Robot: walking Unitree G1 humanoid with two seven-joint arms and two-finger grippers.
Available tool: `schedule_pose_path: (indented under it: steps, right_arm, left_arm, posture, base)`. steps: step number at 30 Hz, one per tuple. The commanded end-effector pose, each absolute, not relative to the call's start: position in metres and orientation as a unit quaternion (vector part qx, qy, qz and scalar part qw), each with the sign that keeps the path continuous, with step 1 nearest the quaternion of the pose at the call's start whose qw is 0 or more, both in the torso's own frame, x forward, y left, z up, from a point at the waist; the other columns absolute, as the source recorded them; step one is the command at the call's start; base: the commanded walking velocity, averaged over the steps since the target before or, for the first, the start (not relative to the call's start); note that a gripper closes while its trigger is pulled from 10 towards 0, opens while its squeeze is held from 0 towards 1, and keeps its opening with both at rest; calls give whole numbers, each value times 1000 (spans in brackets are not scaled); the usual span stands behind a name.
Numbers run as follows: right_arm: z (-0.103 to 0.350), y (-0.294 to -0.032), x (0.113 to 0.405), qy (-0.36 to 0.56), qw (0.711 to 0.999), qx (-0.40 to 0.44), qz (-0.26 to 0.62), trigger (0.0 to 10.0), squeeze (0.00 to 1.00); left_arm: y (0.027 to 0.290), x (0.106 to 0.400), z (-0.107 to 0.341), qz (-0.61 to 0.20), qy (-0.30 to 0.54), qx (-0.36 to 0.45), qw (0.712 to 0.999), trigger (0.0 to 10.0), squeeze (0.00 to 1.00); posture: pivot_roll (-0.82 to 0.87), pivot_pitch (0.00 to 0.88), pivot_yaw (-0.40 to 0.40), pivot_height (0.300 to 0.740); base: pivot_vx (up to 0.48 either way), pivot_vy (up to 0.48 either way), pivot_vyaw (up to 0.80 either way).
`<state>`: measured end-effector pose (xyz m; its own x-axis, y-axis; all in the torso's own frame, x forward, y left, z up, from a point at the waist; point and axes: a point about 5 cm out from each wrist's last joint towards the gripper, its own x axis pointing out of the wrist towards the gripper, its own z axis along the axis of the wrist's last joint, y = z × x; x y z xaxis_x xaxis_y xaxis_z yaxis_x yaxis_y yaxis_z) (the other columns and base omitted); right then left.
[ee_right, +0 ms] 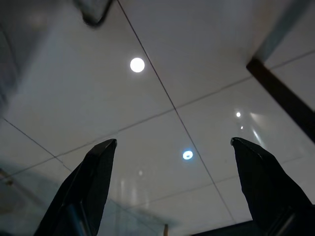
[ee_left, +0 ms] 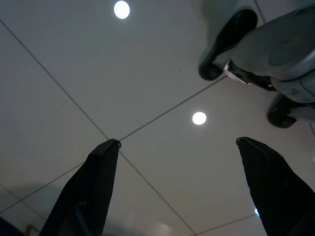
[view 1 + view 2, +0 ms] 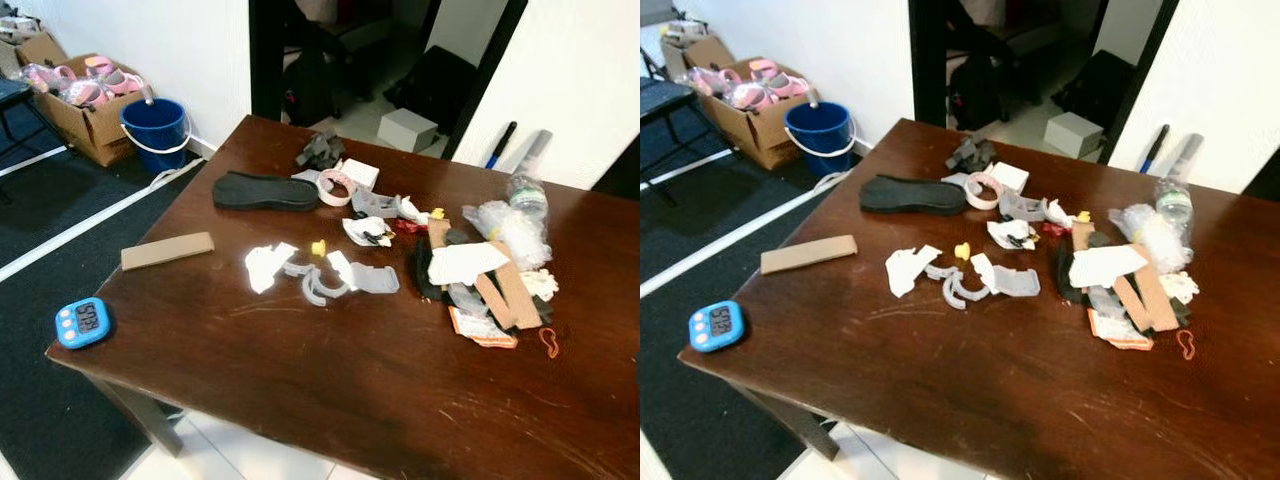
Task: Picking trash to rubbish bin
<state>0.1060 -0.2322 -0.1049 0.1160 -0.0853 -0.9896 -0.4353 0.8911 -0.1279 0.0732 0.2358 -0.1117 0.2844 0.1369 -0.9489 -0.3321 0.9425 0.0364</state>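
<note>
Trash is scattered on a dark wooden table (image 3: 330,400): a black shoe sole (image 3: 262,192), a pink tape roll (image 3: 336,187), torn white paper (image 3: 266,265), grey plastic pieces (image 3: 322,287), crumpled clear plastic (image 3: 512,232), cardboard strips (image 3: 505,290) and a clear bottle (image 3: 526,193). A brown flat block (image 3: 167,250) lies near the table's left edge. A blue bucket (image 3: 154,130) stands on the floor at the far left. My left gripper (image 2: 177,142) is open and points down at the floor. My right gripper (image 1: 172,141) is open too, also aimed down at the floor, holding nothing.
A blue digital timer (image 3: 81,321) sits on the table's near left corner. A cardboard box (image 3: 85,105) with pink items stands beside the bucket. Beyond the table a dark doorway (image 3: 350,60) opens, with a white box (image 3: 407,129) on its floor. Dark carpet lies to the left.
</note>
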Motion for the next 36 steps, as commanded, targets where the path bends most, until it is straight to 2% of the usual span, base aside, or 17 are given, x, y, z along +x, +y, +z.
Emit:
schedule_pose_path:
  steps: [1,4,9,12,18,19,20,22,23,24,25,26,28,33,36]
  right_arm:
    - [-106,-237,94,676,699,-197,124,10000,0]
    - [-108,-236,86,695,679,-190,140,10000,0]
    - [-109,-233,79,707,670,-169,148,10000,0]
    - [-110,-229,67,735,636,-153,180,10000,0]
    - [-110,-230,62,747,638,-125,143,10000,0]
    - [-110,-232,60,749,645,-106,111,10000,0]
    - [-109,-243,61,737,672,-71,16,10000,0]
    - [-109,-243,61,737,672,-71,16,10000,0]
    - [-106,-256,61,721,687,-44,-82,10000,0]
    - [-103,-272,56,703,687,-9,-184,10000,0]
    - [-103,-272,56,703,687,-9,-184,10000,0]
    - [-99,-284,49,687,678,16,-260,10000,0]
    - [-92,-306,34,669,657,39,-346,10000,0]
    - [-85,-324,21,655,638,54,-401,10000,0]
    - [-71,-349,5,610,600,95,-509,10000,0]
  left_arm:
    - [232,61,-115,146,598,-87,783,10000,0]
    - [230,58,-116,147,602,-90,779,10000,0]
    - [230,57,-116,148,603,-90,779,10000,0]
    - [230,54,-116,149,604,-92,777,10000,0]
    - [230,53,-116,151,604,-93,777,10000,0]
    - [230,53,-116,151,605,-94,776,10000,0]
    - [230,52,-116,153,605,-95,776,10000,0]
    - [230,52,-116,153,605,-95,776,10000,0]
    - [230,51,-117,154,605,-95,775,10000,0]
    - [230,50,-117,154,606,-96,775,10000,0]
    - [230,50,-117,154,606,-96,775,10000,0]
    - [230,49,-117,154,606,-96,774,10000,0]
    - [230,48,-117,154,608,-95,773,10000,0]
    - [230,48,-117,153,608,-95,773,10000,0]
    - [230,48,-117,153,608,-95,773,10000,0]
  posture:
    - [159,91,-75,740]
    - [158,96,-75,740]
    - [158,100,-75,740]
    - [161,107,-77,740]
    - [164,108,-78,740]
    - [168,110,-80,740]
    - [166,114,-82,740]
    - [166,114,-82,740]
    - [164,116,-81,740]
    - [160,118,-78,740]
    - [160,118,-78,740]
    - [156,120,-77,740]
    - [150,122,-74,740]
    - [146,124,-74,740]
    - [140,127,-72,740]
  base:
    - [0,0,-594]
    - [0,0,-760]
    - [0,0,-460]
    - [0,0,0]
    - [0,0,0]
    - [0,0,0]
    - [0,0,0]
    - [0,0,0]
    - [0,0,0]
    - [0,0,0]
    - [0,0,0]
    - [0,0,0]
    - [0,0,0]
    - [0,0,0]
    - [0,0,0]
